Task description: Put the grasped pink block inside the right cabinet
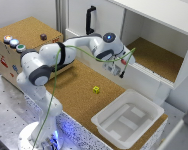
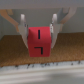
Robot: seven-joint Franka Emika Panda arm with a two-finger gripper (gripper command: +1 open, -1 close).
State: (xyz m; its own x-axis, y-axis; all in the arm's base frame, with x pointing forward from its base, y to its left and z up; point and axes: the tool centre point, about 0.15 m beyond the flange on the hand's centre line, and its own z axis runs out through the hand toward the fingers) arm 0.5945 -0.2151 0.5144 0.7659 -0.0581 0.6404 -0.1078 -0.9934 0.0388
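Observation:
My gripper (image 1: 123,65) is shut on the pink block (image 1: 123,61), which shows as a small red spot between the fingertips in the exterior view. It hangs just in front of the white front wall of the right cabinet (image 1: 154,57), whose cork-brown floor lies open beyond it toward the exterior view's right. The wrist view shows the pink block (image 2: 39,43) close up, a red cube with black line marks, clamped between the two fingers (image 2: 23,31), and my gripper (image 2: 39,36) faces the cork floor and a white ledge.
A small yellow cube (image 1: 96,89) lies on the cork mat. A white tray (image 1: 128,118) stands in front. The white door with a black handle (image 1: 89,20) is behind the arm. A cork box with coloured buttons (image 1: 16,42) sits at the exterior view's left.

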